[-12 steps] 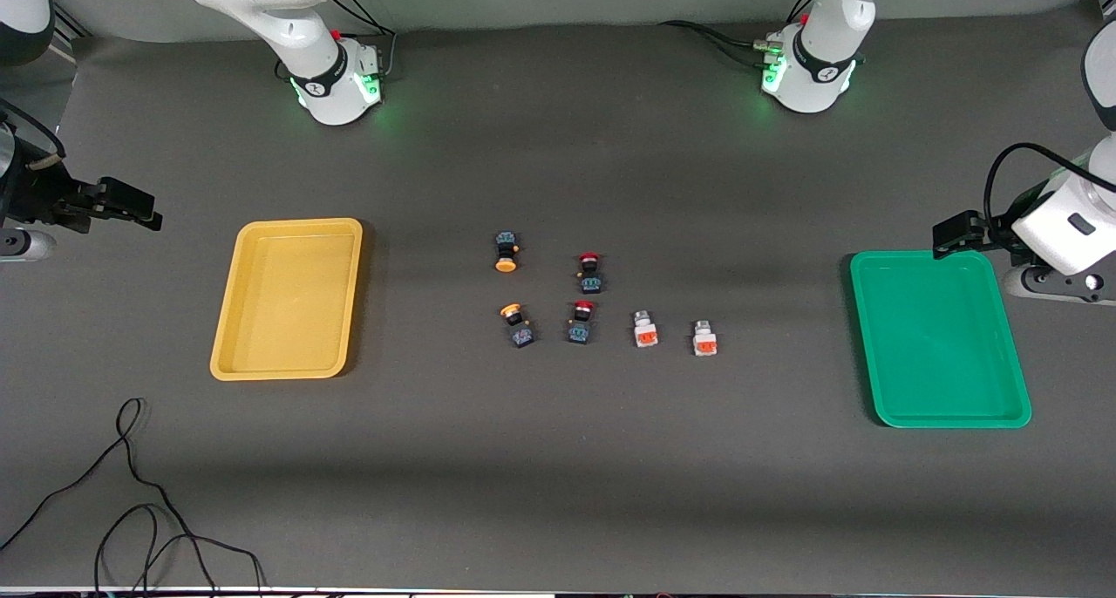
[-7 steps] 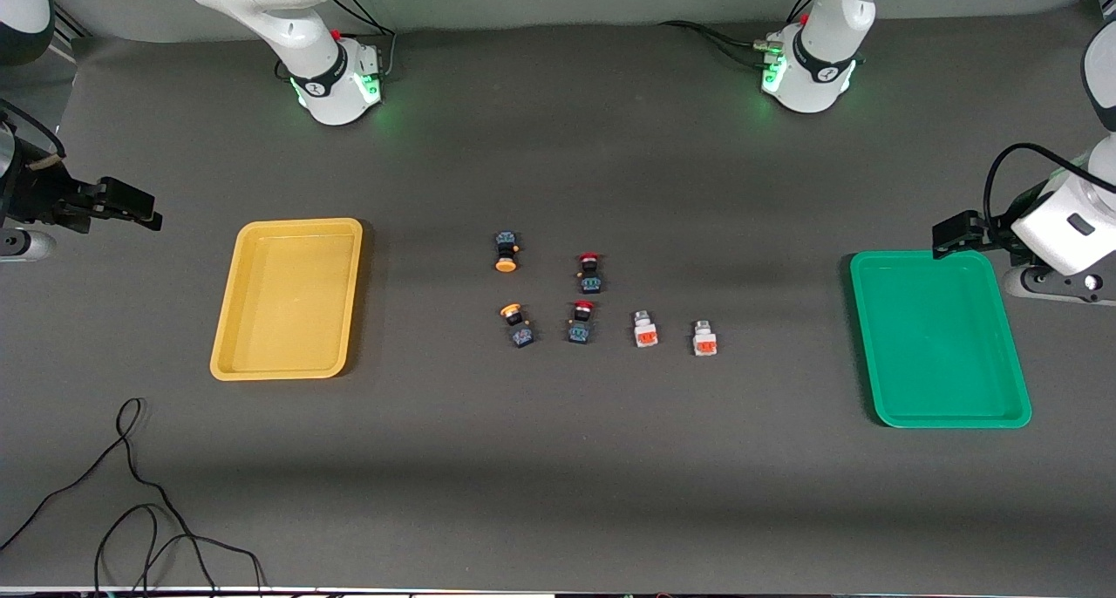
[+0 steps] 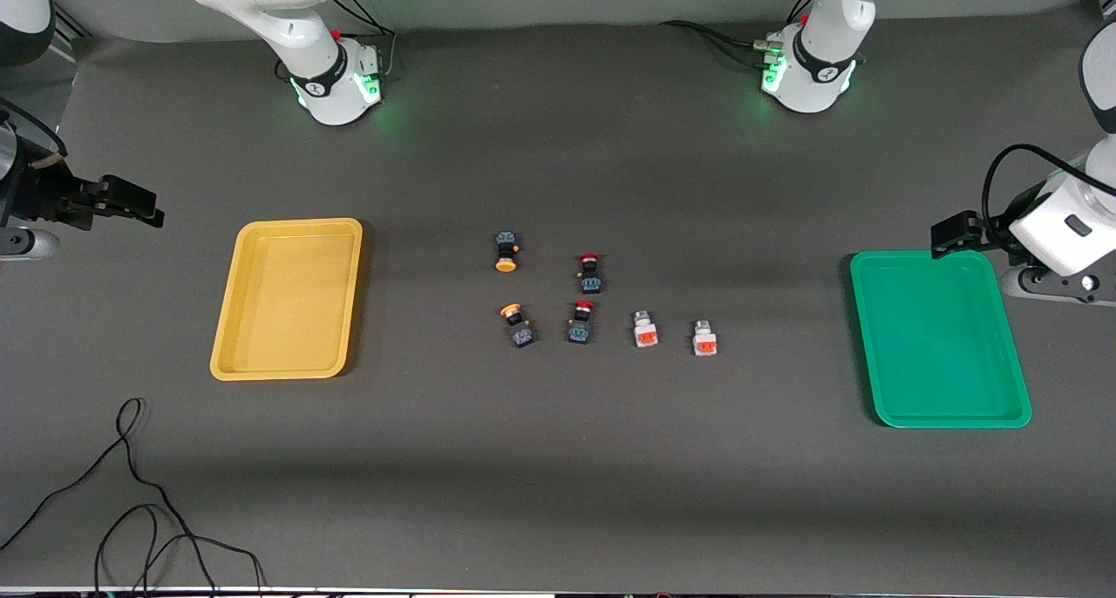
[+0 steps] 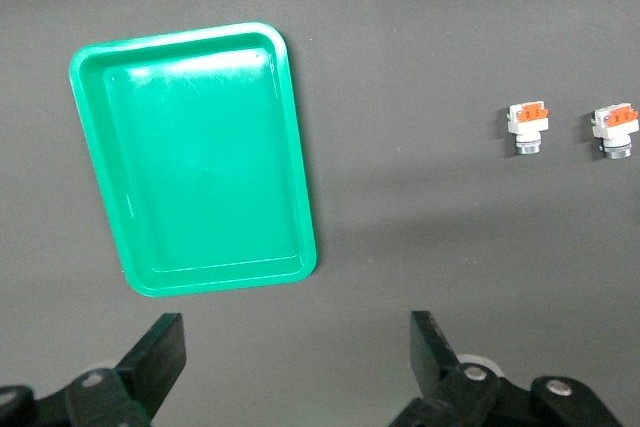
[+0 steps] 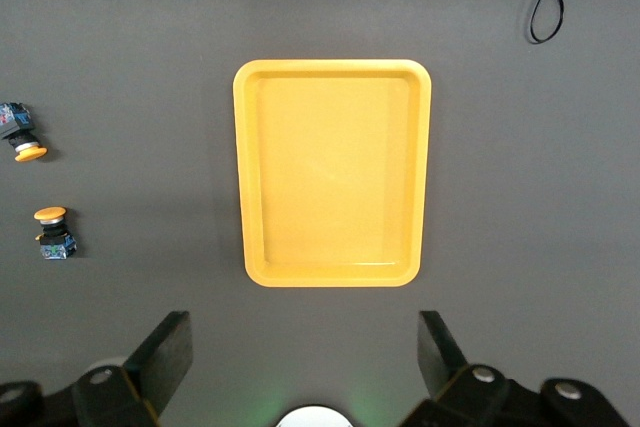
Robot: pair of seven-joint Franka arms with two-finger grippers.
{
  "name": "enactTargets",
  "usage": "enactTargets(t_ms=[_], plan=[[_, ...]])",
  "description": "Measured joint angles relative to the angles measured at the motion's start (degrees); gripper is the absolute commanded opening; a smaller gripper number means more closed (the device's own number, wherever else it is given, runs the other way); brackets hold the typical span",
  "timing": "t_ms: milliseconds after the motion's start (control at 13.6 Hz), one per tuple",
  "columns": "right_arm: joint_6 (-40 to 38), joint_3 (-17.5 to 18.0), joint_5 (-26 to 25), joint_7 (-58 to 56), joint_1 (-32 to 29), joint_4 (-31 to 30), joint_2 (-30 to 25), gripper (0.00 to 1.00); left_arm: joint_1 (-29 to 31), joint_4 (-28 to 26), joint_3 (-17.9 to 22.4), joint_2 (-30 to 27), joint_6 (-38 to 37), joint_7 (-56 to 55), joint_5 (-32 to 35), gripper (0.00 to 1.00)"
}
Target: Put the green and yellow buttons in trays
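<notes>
Two buttons with orange-yellow caps (image 3: pixel 506 252) (image 3: pixel 518 325) and two whitish-grey buttons with orange-red patches (image 3: pixel 644 329) (image 3: pixel 704 338) lie mid-table. The yellow tray (image 3: pixel 288 297) lies toward the right arm's end and the green tray (image 3: pixel 940 338) toward the left arm's end; both hold nothing. My right gripper (image 3: pixel 144 207) hangs open and empty beside the yellow tray (image 5: pixel 425 167), above the table; its view shows both yellow-capped buttons (image 5: pixel 22 132) (image 5: pixel 52 232). My left gripper (image 3: pixel 949 234) hangs open and empty over the green tray's (image 4: pixel 200 147) edge nearest the bases; its view shows the whitish buttons (image 4: pixel 527 127) (image 4: pixel 613 131).
Two dark buttons with red caps (image 3: pixel 590 272) (image 3: pixel 581 321) lie among the task's buttons. A loose black cable (image 3: pixel 131 493) curls on the table near the front camera at the right arm's end. The arm bases (image 3: pixel 336 79) (image 3: pixel 806 75) stand along the table's edge farthest from the front camera.
Both grippers have shifted only very slightly. The buttons and trays have not moved.
</notes>
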Motion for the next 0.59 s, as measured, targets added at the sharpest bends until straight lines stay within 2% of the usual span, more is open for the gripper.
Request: enactTargets(t_ms=[295,590], plan=[[-0.36,0.5,0.42,5.14,6.66,-0.75,0.05,1.0,0.0,-0.01,-0.26,0.0,0.0,-0.01,-0.05,0.99],[2.05,0.9,2.96,20.79,16.58,-2.43,0.07,1.0,-1.53,0.06,-1.65,0.19,0.13,-3.52,-1.35,0.99]])
